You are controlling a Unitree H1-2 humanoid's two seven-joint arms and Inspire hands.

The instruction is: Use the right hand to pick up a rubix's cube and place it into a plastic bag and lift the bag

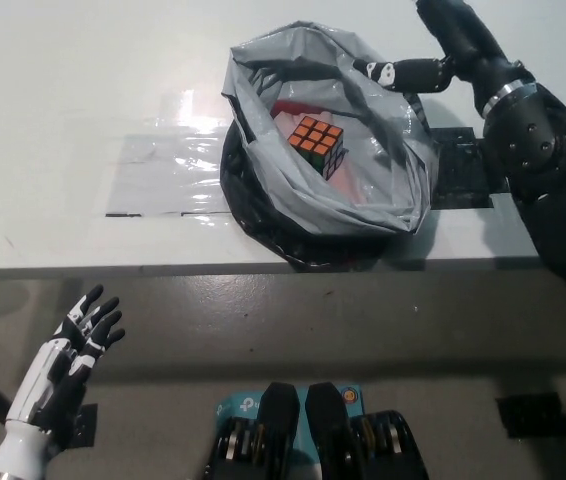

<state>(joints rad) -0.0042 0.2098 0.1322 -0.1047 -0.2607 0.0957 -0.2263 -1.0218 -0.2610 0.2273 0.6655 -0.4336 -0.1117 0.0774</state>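
Note:
A Rubik's cube [318, 142] with an orange top face lies inside the open grey plastic bag [383, 185] on the white table. My black right hand [441, 50] is above the bag's far right rim, out of the bag, open and holding nothing; its upper part runs off the top edge. One fingertip [378, 70] reaches over the rim. My white left hand [75, 345] rests open at the lower left, below the table edge.
Clear plastic sheeting [168, 175] lies flat on the table [63, 80] left of the bag. A red item [288, 106] shows inside the bag behind the cube. The table's front edge [113, 270] runs across the middle.

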